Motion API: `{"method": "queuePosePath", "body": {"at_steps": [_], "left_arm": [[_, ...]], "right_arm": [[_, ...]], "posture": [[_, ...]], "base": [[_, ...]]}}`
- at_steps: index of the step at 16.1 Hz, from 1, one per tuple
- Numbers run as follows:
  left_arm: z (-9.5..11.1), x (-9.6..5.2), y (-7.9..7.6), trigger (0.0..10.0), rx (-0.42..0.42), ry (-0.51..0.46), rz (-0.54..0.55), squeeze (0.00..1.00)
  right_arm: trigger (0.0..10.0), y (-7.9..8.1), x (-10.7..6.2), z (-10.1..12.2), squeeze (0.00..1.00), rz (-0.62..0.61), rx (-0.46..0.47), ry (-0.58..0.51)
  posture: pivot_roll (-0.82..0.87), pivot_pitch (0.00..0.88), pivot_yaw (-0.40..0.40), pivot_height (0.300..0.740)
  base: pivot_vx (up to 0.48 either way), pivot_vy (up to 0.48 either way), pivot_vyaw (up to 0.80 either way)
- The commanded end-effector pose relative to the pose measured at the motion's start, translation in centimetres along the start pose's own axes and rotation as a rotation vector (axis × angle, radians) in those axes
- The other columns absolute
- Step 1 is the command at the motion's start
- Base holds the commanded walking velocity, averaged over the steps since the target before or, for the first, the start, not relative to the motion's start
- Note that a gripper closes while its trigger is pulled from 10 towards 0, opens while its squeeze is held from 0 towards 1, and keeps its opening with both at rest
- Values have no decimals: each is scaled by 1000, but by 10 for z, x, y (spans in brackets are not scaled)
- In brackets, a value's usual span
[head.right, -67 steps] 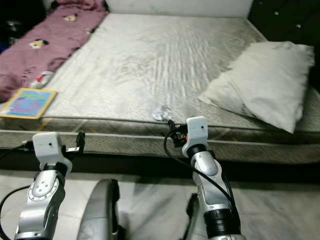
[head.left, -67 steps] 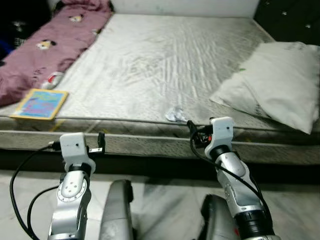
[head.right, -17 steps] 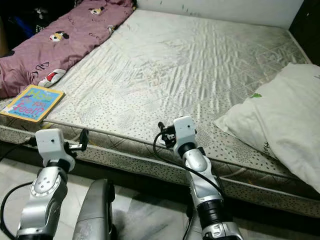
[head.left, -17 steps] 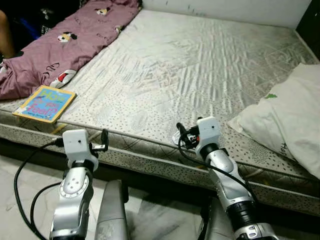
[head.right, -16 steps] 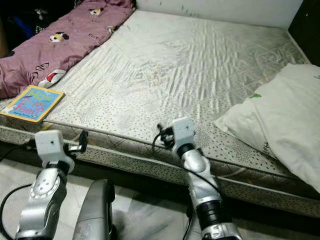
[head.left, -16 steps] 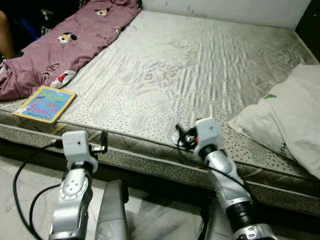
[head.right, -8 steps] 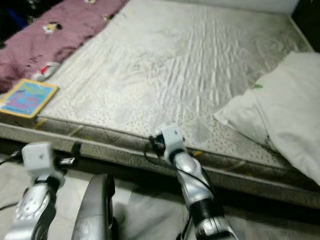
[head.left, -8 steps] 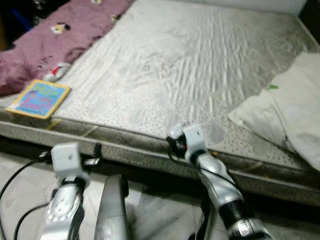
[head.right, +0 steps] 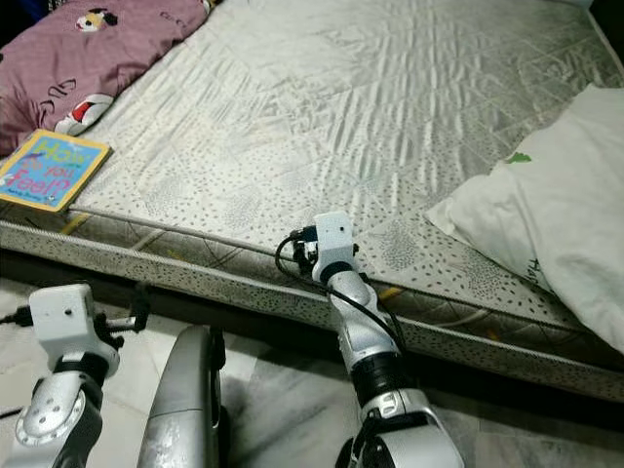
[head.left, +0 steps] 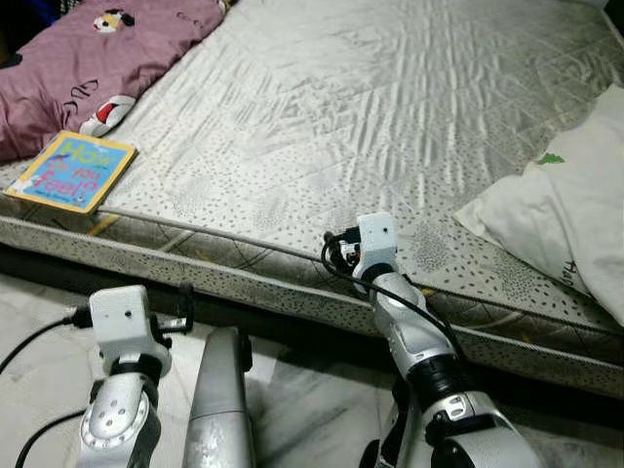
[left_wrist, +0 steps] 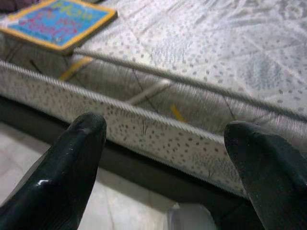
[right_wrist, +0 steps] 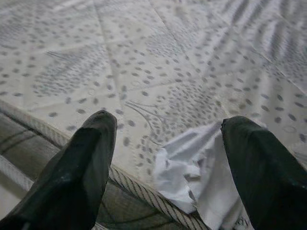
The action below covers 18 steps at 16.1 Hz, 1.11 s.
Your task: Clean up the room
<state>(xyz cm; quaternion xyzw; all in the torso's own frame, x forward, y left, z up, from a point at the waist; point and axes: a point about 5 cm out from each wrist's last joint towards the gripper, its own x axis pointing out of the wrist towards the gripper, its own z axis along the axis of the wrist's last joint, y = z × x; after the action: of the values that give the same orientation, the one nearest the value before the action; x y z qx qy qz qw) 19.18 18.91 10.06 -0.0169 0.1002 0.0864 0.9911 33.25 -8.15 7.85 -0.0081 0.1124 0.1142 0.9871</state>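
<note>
the right gripper [right_wrist: 163, 158] reaches over the near edge of the grey dotted quilted mattress [head.left: 390, 107], its two black fingers [right_wrist: 84, 167] spread wide. between them, right at the mattress's corded edge, lies a small crumpled white wrapper [right_wrist: 201, 172]; it sits close against one finger, and i cannot tell whether that finger touches it. in the head views the silver right arm [head.left: 409, 331] rises from below to that same spot on the bed's front edge.

the left gripper [left_wrist: 163, 153] hangs lower, in front of the mattress's side wall and above the pale marble floor [head.left: 39, 312], with its fingers spread apart and nothing between them.

a thin blue and yellow picture book [head.left: 68, 172] lies flat near the bed's left front corner, well apart from the wrapper. just behind the book a mauve blanket printed with cartoon figures [head.left: 78, 68] is bunched along the left side of the bed. a white pillow with a small green mark [head.left: 575, 205] rests on the right side of the bed, near the front edge.
</note>
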Motion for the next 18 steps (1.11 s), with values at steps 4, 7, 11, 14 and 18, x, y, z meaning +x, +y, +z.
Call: {"method": "queuePosePath", "body": {"at_steps": [4,7,11,14,18], "left_arm": [[1,-7,-2,10000,-3,17,19,0],[2,-7,-2,10000,-7,19,26,0],[2,-7,-2,10000,-9,23,33,0],[2,-6,-2,10000,-10,24,40,0],[3,-3,-2,10000,-12,18,46,0]], "right_arm": [[10000,-2,8,5,0,-67,20,3],[10000,0,14,11,0,-87,19,-1],[10000,6,14,-1,0,-113,-2,55],[10000,6,16,-4,0,-150,-14,83],[10000,0,19,-3,0,-205,-24,105]], "posture": [[261,179,-62,531],[258,186,-69,531],[272,188,-73,531],[276,184,-79,531],[281,172,-82,531]], "base": [[0,0,0],[0,0,0],[0,0,0],[0,0,0],[0,0,0]]}}
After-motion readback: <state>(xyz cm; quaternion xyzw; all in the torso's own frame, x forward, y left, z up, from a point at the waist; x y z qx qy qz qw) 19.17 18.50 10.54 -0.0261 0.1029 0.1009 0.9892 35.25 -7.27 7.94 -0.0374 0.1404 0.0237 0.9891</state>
